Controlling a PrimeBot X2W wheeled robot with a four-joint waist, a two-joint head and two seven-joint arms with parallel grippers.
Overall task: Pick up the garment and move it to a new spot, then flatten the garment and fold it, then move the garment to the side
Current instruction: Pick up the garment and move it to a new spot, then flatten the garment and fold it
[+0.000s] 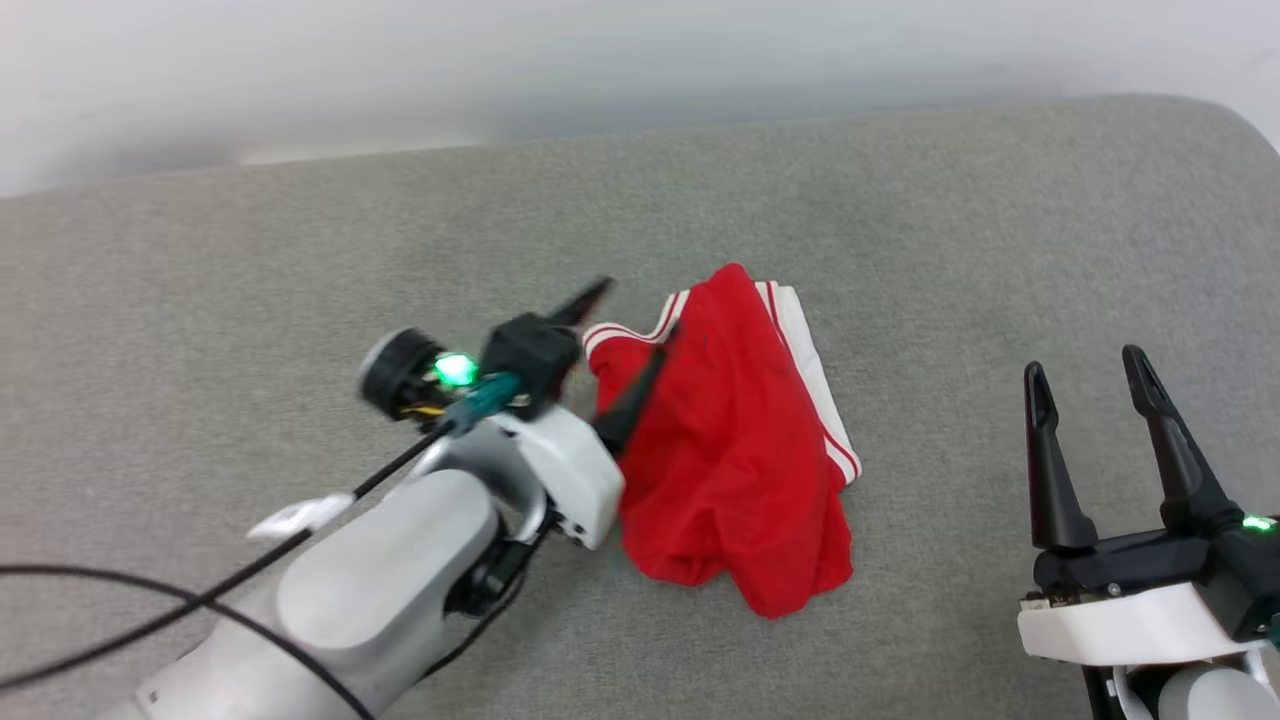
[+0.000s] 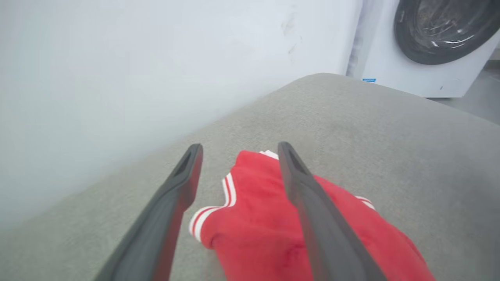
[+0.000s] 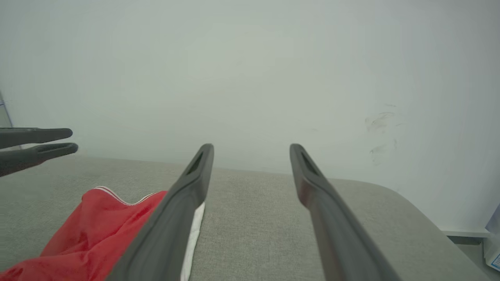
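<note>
The garment [image 1: 740,450] lies crumpled in a red heap on the grey cushioned surface [image 1: 900,220], with white sleeve fabric and striped trim along its far and right edges. My left gripper [image 1: 642,305] hovers over the heap's left edge, open, with nothing between its fingers. The left wrist view has the garment [image 2: 258,218] under and between the spread fingers of that gripper [image 2: 240,147]. My right gripper [image 1: 1085,362] stands open to the right of the garment, apart from it. In the right wrist view the garment [image 3: 90,226] is at lower left, beside that gripper [image 3: 252,147].
A white wall runs close behind the surface's far edge. A white washing machine [image 2: 441,39] stands on the floor beyond the surface's rounded corner. A black cable [image 1: 150,610] trails along my left arm. My left gripper [image 3: 74,140] also enters the right wrist view.
</note>
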